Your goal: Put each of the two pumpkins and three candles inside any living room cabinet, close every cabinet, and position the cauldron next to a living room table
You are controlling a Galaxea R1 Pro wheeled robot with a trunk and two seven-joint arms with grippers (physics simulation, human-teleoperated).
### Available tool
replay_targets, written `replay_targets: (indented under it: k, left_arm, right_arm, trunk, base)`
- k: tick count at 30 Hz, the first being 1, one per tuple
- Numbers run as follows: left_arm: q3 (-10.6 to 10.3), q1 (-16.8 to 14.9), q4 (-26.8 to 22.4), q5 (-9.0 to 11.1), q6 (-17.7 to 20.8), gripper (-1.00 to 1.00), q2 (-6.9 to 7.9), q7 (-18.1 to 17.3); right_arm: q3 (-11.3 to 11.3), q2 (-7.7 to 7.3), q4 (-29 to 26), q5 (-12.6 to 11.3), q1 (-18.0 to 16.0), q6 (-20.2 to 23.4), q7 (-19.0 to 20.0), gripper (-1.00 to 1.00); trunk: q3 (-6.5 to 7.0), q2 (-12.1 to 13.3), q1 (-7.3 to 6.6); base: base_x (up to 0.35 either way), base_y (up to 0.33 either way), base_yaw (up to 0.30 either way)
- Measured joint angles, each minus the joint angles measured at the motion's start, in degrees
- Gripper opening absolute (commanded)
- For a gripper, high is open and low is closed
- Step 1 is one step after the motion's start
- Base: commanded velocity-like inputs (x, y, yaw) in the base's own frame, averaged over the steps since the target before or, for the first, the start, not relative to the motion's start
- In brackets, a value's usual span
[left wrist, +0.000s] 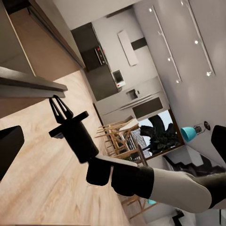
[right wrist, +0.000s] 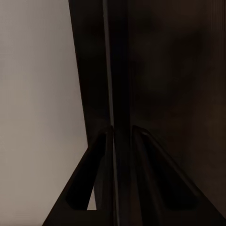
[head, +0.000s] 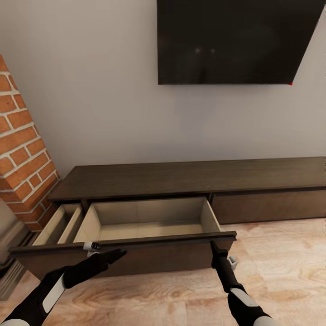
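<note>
Against the grey wall the cabinet (head: pixel 190 177) is sitting with its left drawer (head: pixel 149 226) pulled out, inside bare. Right gripper (head: pixel 213 247) is at the drawer front, fingertips near its top edge (head: pixel 136 242). Left gripper (head: pixel 114 256) is hovering just in front of that panel; grip state unclear. Wood floor (head: pixel 271 267) is lying open rightward; brick column (head: pixel 22 149) is crowding the left, TV (head: pixel 235 40) hanging above.

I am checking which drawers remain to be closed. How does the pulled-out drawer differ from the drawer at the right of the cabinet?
The pulled-out drawer stands far out, its pale inside showing with nothing seen in it; the right drawer sits flush, showing only its dark front. The right gripper is at the pulled-out drawer's front edge; nothing touches the right drawer. Both have dark, handleless fronts.
</note>
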Motion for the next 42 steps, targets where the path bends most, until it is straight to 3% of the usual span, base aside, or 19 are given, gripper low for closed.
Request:
replay_targets:
  k: [3,12,13,14,15,34,38,42]
  left_arm:
    - [0.0,0.0,0.0,0.0,0.0,1.0,0.01,0.0]
    - [0.03,0.0,0.0,0.0,0.0,1.0,0.0,0.0]
    - [0.02,0.0,0.0,0.0,0.0,1.0,0.0,0.0]
    - [0.01,-0.01,0.01,0.0,0.0,1.0,0.0,0.0]
    - [0.0,-0.01,0.01,0.0,0.0,1.0,0.0,0.0]
    - [0.15,0.05,0.01,0.09,0.0,1.0,0.08,0.0]
    - [0.18,0.07,0.01,0.1,0.06,1.0,0.08,0.0]
    - [0.17,0.08,0.01,0.1,0.08,1.0,0.09,0.0]
  right_arm:
    - [0.08,-0.07,-0.01,0.04,-0.87,-0.02,-1.83,-1.0]
    - [0.1,-0.08,-0.01,0.05,-0.98,-0.03,-2.06,-1.0]
    - [0.1,-0.09,-0.01,0.06,-0.98,0.0,-2.06,1.0]
    - [2.17,0.21,-0.11,0.87,0.57,0.3,2.46,1.0]
    - [2.17,0.23,-0.12,0.86,0.63,0.33,2.71,1.0]
    - [2.16,0.19,-0.01,0.91,0.63,0.75,2.5,1.0]
    - [2.22,-0.1,-0.03,0.89,0.63,3.09,1.97,1.0]
    - [2.16,-1.18,0.03,0.71,0.63,8.77,2.05,1.0]
  trunk:
    - [0.0,0.0,-0.01]
    - [0.0,0.0,-0.02]
    - [0.0,0.0,-0.02]
    - [-0.01,-0.01,-0.03]
    - [-0.01,-0.01,-0.03]
    - [-0.01,-0.01,-0.03]
    - [0.43,0.01,-0.09]
    - [1.32,0.06,-0.19]
  base:
    - [-0.065,0.0,0.0]
    - [-0.006,0.0,0.0]
    - [0.0,0.0,0.0]
    - [0.0,0.0,0.0]
    - [0.0,0.0,0.0]
    - [0.0,0.0,0.0]
    - [0.0,0.0,0.0]
    - [0.0,0.0,0.0]
